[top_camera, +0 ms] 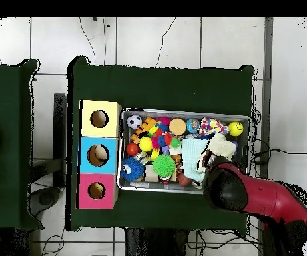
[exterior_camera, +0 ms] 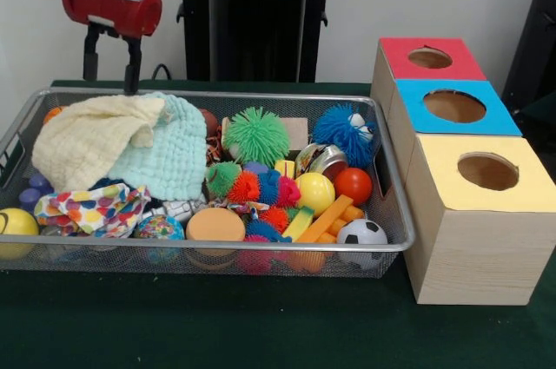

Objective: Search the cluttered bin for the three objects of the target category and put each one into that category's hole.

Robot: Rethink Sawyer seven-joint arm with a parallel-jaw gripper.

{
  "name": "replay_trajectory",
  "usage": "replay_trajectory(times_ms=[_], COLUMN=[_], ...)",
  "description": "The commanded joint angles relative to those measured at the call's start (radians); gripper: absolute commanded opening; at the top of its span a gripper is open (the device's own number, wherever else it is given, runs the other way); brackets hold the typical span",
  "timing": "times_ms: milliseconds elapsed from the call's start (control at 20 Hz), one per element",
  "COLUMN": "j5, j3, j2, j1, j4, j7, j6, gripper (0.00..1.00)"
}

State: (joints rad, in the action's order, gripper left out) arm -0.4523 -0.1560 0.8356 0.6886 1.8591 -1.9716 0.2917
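Jaws stand parted and empty on my red and black gripper [exterior_camera: 109,63], above the pale yellow cloth [exterior_camera: 91,139] at one end of the silver wire-mesh bin [exterior_camera: 395,213]; the target category I cannot tell.

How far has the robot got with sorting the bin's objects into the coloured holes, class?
Nothing looks clearly sorted, though the overhead view hints at something inside the blue-topped box's hole. In hand: nothing; the gripper hangs open and empty above the bin's far rim, by the yellow cloth. Left: searching the full bin and filling a hole.
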Motion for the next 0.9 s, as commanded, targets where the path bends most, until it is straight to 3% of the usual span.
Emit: replay_trajectory(times_ms=[50, 350, 900], j5=[0.059, 0.116, 0.119], j3=[-0.119, -0.111, -0.019], j2=[-0.004, 0.026, -0.036], j1=[0.025, -0.018, -0.155], j4=[0.111, 0.132, 0.157], j7=[-0.003, -0.039, -0.157], j6=[0.094, 0.130, -0.021], gripper=[1.00, 1.00, 1.00])
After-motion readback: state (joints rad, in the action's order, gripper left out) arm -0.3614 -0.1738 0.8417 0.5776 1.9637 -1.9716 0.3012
